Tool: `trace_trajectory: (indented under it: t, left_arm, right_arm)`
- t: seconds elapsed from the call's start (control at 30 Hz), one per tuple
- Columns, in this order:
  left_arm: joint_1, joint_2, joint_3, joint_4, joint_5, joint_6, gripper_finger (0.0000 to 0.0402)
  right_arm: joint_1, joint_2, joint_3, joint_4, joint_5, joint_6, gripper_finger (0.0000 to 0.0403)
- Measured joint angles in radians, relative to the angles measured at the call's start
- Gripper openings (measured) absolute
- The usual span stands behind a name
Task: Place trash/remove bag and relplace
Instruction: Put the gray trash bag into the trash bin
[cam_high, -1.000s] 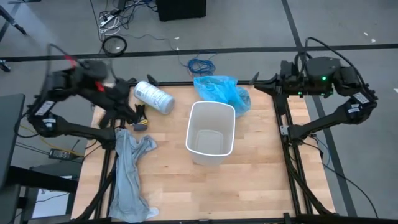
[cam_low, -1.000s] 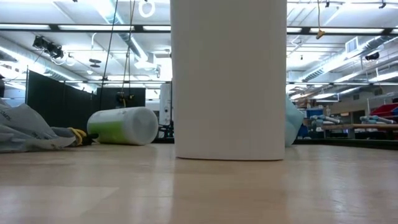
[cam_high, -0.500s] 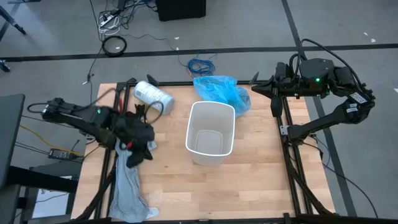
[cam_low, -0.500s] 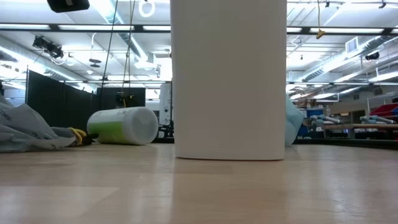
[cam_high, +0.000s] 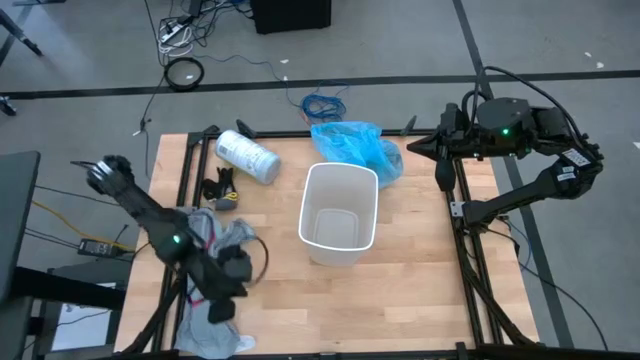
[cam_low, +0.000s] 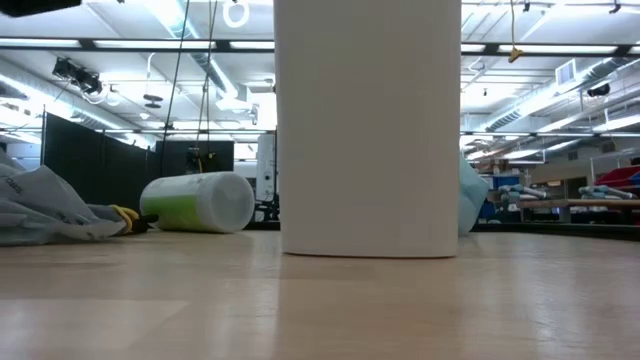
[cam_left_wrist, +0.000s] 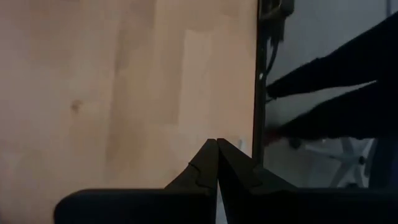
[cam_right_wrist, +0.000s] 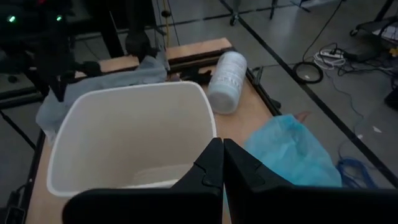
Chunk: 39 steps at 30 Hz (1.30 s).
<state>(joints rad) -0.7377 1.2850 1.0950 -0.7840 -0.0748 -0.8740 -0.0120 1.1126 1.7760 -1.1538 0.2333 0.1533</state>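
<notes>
Centrally on the wooden table (cam_high: 420, 290) stands a white waste bin (cam_high: 340, 215), upright and unlined, its inside bare; it serves as the landmark for the rest. Just behind the bin, toward the table's far edge and slightly to its right in the high view, lies the crumpled light-blue bag (cam_high: 355, 148), resting against the bin's far rim. In the low view only a sliver of that blue plastic (cam_low: 470, 205) peeks out beside the bin's wall. Left of the bin and farther back lies a white cylindrical roll (cam_high: 247, 156) on its side, with a small black-and-yellow object (cam_high: 222, 190) nearer to the table's left edge. Well to the left of the bin, stretching down toward the near-left corner, lies the limp grey cloth (cam_high: 205, 290), bunched and wrinkled.

The left gripper (cam_high: 226, 285) hovers over that grey cloth, well left of the bin and nearer the front edge; its wrist view shows the two dark fingers (cam_left_wrist: 208, 167) pressed together with nothing visible between them, over bare wood near the table's edge. It is not touching the cloth. The right gripper (cam_high: 412, 148) waits off the bin's far right, beside the blue bag and by the table's right rail, its fingers (cam_right_wrist: 212, 165) closed tip to tip and holding nothing, pointed toward the bin's open top.

No loose scraps of trash are visible near the bin.
</notes>
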Motion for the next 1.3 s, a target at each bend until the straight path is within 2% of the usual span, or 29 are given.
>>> trace_trajectory:
  t: [0.2, 0.4, 0.57, 0.73, 0.87, 1.1, 1.3]
  left_arm:
    - [-0.067, 0.145, 0.008, 0.068, 0.123, -0.063, 0.0014]
    - [-0.142, 0.230, 0.035, 0.074, 0.129, -0.091, 0.0014]
    - [-0.189, 0.281, 0.029, 0.239, 0.133, -0.096, 0.0020]
    - [-0.208, 0.317, 0.029, 0.379, 0.197, -0.098, 0.0049]
    - [-0.222, 0.336, 0.027, 0.362, 0.260, -0.099, 0.0081]
    - [-0.256, 0.382, 0.027, 0.383, 0.266, -0.114, 0.0129]
    - [-0.268, 0.445, 0.027, 0.367, 0.271, -0.180, 0.0143]
  right_arm:
    - [0.000, 0.000, 0.000, -0.029, -0.018, 0.023, 0.0000]
    - [0.000, 0.000, 0.000, -0.029, -0.071, 0.064, 0.0000]
    - [0.000, 0.000, 0.000, -0.030, -0.071, 0.060, 0.0000]
    - [0.000, 0.000, 0.000, -0.030, -0.071, 0.059, 0.0000]
    - [0.000, 0.000, 0.000, -0.030, -0.071, 0.060, 0.0000]
    - [-0.001, 0.000, 0.000, -0.030, -0.070, 0.053, 0.0000]
    - [-0.004, 0.000, 0.000, -0.030, -0.065, 0.047, 0.0000]
